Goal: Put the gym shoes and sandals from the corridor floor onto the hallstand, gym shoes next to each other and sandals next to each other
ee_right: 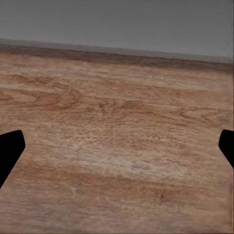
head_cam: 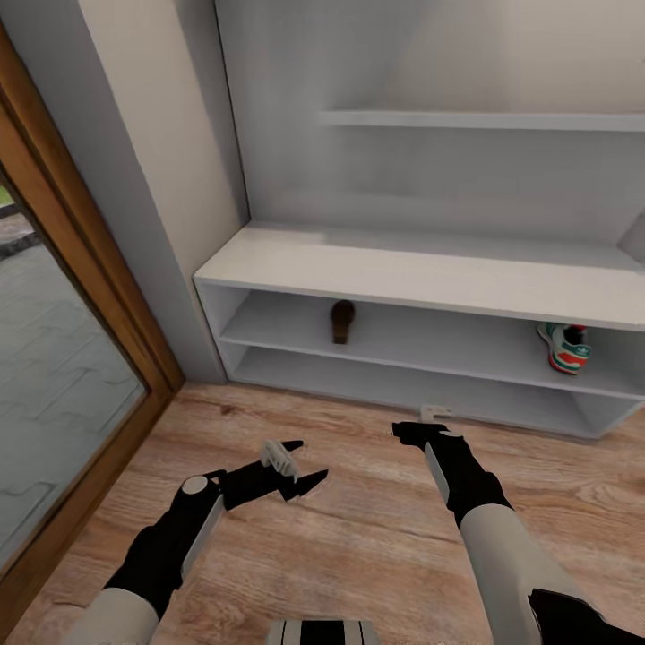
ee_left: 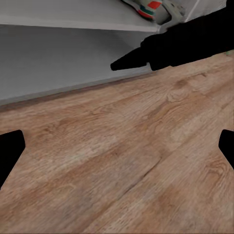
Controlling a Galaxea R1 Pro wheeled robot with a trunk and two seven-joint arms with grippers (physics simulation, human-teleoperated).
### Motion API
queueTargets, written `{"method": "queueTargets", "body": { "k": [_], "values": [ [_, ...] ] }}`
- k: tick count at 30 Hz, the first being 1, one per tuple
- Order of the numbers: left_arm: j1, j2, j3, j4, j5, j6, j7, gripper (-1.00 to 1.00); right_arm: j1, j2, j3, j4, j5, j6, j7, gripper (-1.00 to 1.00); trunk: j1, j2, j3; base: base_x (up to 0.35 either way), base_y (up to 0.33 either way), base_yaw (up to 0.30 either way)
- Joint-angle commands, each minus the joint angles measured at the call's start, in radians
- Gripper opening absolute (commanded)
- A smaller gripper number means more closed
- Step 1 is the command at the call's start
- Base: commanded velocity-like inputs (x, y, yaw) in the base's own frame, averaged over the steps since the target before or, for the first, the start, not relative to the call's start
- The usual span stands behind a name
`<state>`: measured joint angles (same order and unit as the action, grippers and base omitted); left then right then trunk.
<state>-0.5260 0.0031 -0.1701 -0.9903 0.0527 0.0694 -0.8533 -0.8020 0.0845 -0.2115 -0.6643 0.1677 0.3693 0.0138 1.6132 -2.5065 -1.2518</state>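
The light grey hallstand point(head_cam: 421, 273) stands ahead against the wall. On its middle shelf one brown sandal point(head_cam: 341, 321) lies toward the left, and one white gym shoe point(head_cam: 564, 347) with green stripes and a red heel patch sits at the far right. My left gripper point(head_cam: 300, 466) hovers open above the wood floor point(head_cam: 358, 537), holding nothing. My right gripper point(head_cam: 421, 432) hangs open over the floor close to the hallstand's base. In the left wrist view the gym shoe point(ee_left: 151, 9) and my right arm point(ee_left: 185, 44) show beyond the open fingertips point(ee_left: 9, 146).
A glass door in a wooden frame point(head_cam: 81, 296) runs along the left, with a grey wall pillar point(head_cam: 134, 179) beside it. An upper wall shelf point(head_cam: 484, 119) juts out above the bench. The right wrist view looks over floor planks point(ee_right: 117, 136) toward the hallstand's base point(ee_right: 117, 24).
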Motion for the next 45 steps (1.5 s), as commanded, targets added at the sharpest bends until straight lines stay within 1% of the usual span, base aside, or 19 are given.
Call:
{"method": "queueTargets", "body": {
  "k": [1,5,19,27,31,41,45],
  "values": [
    [0.000,0.000,0.014,-0.001,0.006,0.007,-0.003,1.00,-0.001,0.001,-0.004,-0.001,0.009,0.005,0.002,1.00,0.000,0.000,-0.001,0.000,0.000,-0.246],
    [0.000,-0.003,0.035,0.000,0.007,0.007,-0.003,1.00,-0.001,0.001,-0.005,-0.001,0.009,0.005,0.002,1.00,0.000,0.000,-0.001,0.000,0.000,-0.252],
    [0.000,-0.018,0.039,0.001,0.006,0.007,-0.001,1.00,0.000,0.001,-0.005,-0.001,0.009,0.005,-0.001,1.00,0.000,0.000,-0.001,0.000,0.000,-0.257],
    [0.000,-0.020,0.041,0.001,0.005,0.007,0.001,1.00,0.000,0.001,-0.005,-0.001,0.009,0.005,-0.001,1.00,0.000,0.000,-0.001,0.000,0.000,-0.265],
    [0.000,-0.019,0.041,0.001,0.005,0.007,0.018,1.00,-0.001,0.001,-0.005,-0.001,0.009,0.005,0.000,1.00,0.000,0.000,-0.001,0.000,0.000,-0.267],
    [0.000,-0.020,0.040,0.001,0.006,0.007,0.119,1.00,-0.001,0.001,-0.005,-0.001,0.009,0.005,0.000,1.00,0.000,0.000,-0.001,0.000,0.000,-0.267],
    [0.000,-0.020,0.040,0.001,0.006,0.007,0.135,1.00,-0.001,0.001,-0.005,-0.001,0.009,0.005,0.000,1.00,0.000,0.000,-0.001,0.000,0.000,-0.267]
  ]
}}
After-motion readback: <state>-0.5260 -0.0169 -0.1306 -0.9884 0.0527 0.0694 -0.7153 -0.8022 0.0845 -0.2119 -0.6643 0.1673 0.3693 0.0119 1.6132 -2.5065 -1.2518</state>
